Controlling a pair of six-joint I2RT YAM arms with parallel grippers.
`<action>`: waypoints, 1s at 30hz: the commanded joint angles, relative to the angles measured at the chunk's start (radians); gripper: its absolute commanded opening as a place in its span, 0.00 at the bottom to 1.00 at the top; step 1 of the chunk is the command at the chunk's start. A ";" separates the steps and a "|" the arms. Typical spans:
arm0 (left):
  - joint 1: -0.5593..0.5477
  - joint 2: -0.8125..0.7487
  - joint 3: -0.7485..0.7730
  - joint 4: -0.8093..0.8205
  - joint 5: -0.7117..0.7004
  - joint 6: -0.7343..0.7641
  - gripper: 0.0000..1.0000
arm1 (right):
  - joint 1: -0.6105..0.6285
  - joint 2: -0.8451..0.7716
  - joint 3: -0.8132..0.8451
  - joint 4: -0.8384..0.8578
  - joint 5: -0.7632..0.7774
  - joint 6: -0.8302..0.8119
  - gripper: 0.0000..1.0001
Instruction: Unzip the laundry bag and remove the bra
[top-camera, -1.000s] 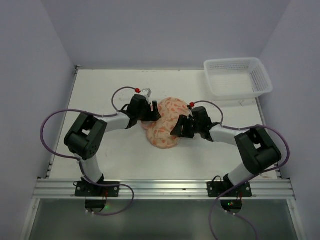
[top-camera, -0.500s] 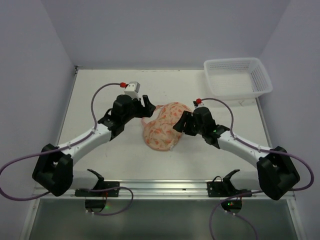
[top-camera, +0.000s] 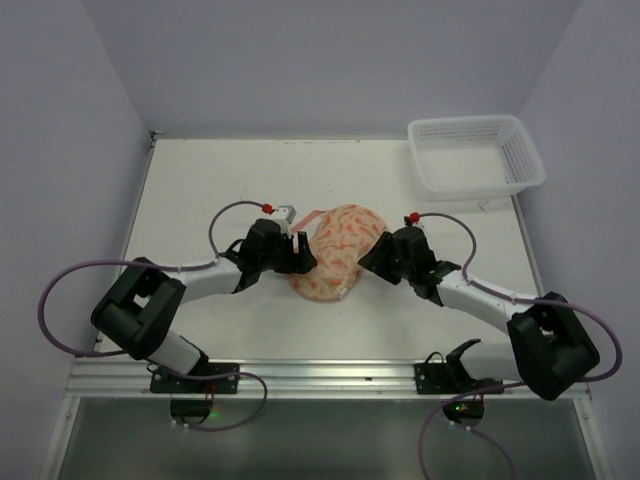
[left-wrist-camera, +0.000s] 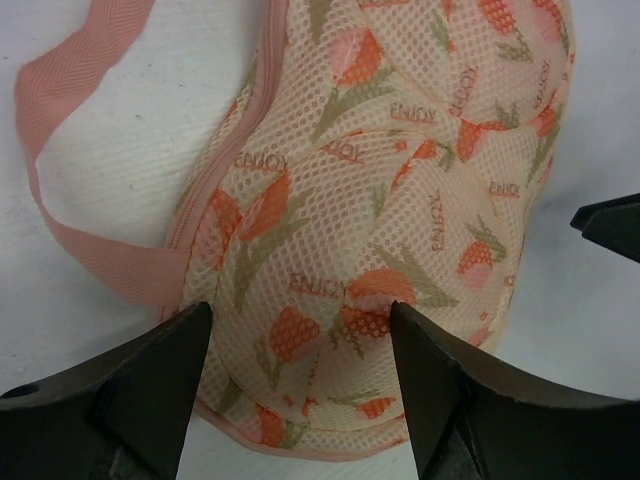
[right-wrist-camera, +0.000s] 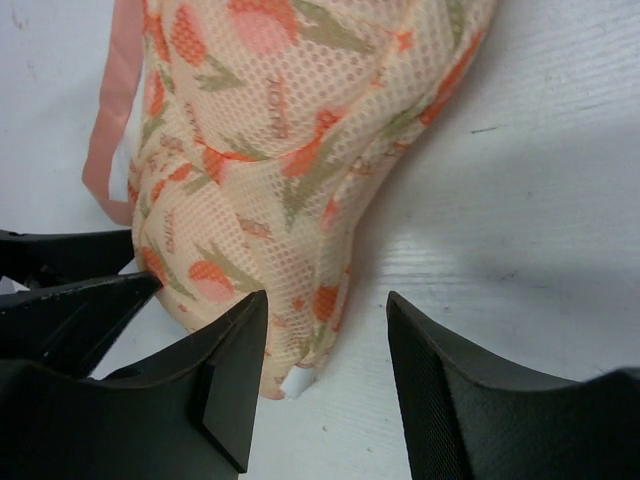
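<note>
1. The bench (top-camera: 220, 170) is a white, flat, painted surface. It carries the laundry bag (top-camera: 340, 252) in the middle, between the two arms.
2. The laundry bag is a soft dome of cream mesh with orange tulip print and the word ENJOY. Its pink zip trim (left-wrist-camera: 215, 190) looks closed, so I judge that the unzipping is not yet begun. The bra is not visible; probably it is inside.
3. The left gripper (left-wrist-camera: 295, 330) is wide open around one end of the bag and has hold of nothing.
4. The right gripper (right-wrist-camera: 325, 310) is only half open around the other end, with nothing pinched.
5. A pink woven loop (left-wrist-camera: 60, 90) lies flat beside the bag.
6. A small white tab (right-wrist-camera: 298, 381), maybe the zip pull, sits at the seam.
</note>
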 joint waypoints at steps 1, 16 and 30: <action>0.021 0.030 -0.022 0.110 0.053 -0.039 0.77 | -0.001 0.030 -0.035 0.120 0.021 0.062 0.53; 0.021 0.073 -0.013 0.101 0.033 -0.024 0.77 | 0.002 0.168 -0.164 0.477 -0.035 0.115 0.47; 0.021 0.085 -0.014 0.115 0.038 -0.025 0.76 | 0.019 0.270 -0.288 0.868 -0.100 0.170 0.20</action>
